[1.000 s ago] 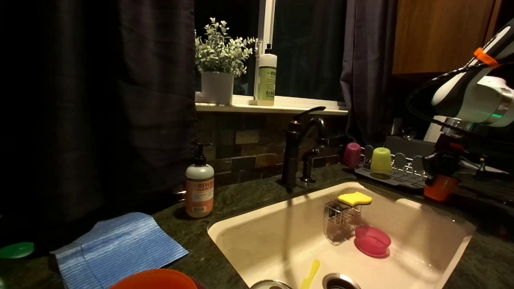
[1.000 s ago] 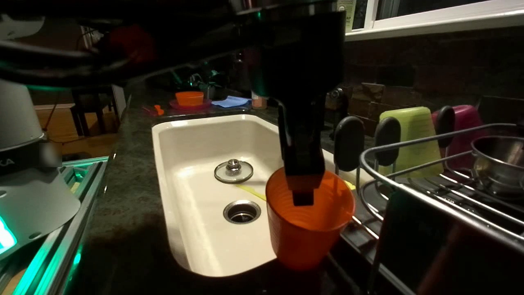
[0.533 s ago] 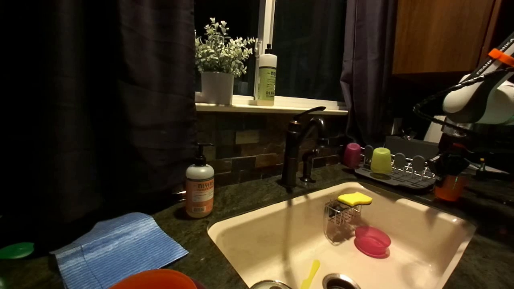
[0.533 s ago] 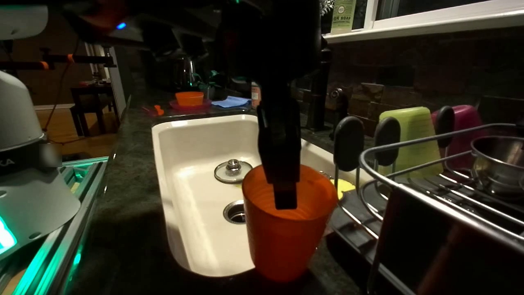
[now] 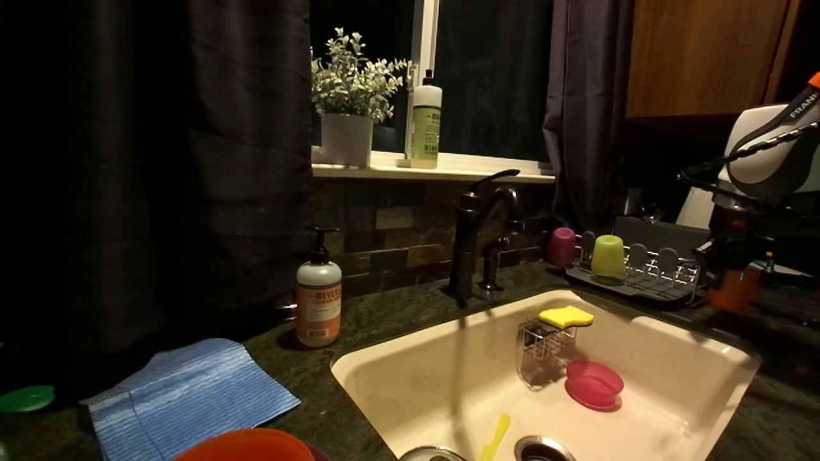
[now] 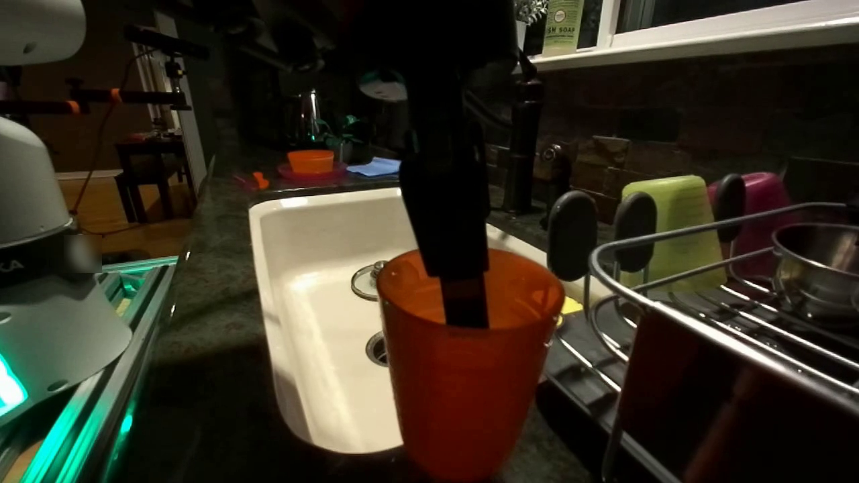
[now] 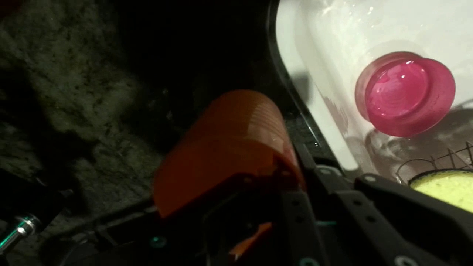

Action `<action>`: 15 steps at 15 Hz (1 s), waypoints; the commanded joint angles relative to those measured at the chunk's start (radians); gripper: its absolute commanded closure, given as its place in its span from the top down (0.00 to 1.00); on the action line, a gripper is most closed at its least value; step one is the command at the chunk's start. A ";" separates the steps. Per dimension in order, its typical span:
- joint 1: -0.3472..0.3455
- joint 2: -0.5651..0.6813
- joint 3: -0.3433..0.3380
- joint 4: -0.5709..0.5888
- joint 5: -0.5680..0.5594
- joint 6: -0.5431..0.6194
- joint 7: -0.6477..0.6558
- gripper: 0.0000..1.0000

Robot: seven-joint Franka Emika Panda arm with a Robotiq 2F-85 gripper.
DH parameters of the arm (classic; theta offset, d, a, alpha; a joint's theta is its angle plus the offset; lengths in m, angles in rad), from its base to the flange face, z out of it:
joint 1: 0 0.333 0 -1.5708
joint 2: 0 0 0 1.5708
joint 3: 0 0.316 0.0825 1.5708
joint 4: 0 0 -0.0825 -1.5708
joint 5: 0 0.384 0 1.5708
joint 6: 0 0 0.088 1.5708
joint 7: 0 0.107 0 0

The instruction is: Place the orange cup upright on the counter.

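Wrist view: the gripper (image 7: 299, 175) pinches the orange cup (image 7: 221, 159) by its wall; if released raised or tilted, it could topple. In an exterior view it looks nearly upright over the counter (image 6: 215, 315), near the edge along the sink (image 6: 322, 235), base contact unclear, the surface dim. In an exterior view the window (image 5: 493, 89) is black.

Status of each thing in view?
Orange cup: mouth up; contact with counter unclear
Gripper: clamped on that cup's wall
Green cup: upside down in rack
Purple cup: upside down in rack
Pot: mouth up, uncovered
Glass lid: knob up in sink
Sponge: lying on wire caddy
Blue cloth: spread on counter
Orange soap bottle: upright
Green soap bottle: upright
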 commanded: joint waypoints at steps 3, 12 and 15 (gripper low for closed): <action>-0.027 0.013 0.000 0.002 -0.008 0.009 0.059 0.01; -0.074 0.069 -0.008 0.001 -0.048 0.019 0.153 0.07; -0.089 0.081 -0.019 0.002 -0.066 0.020 0.167 0.14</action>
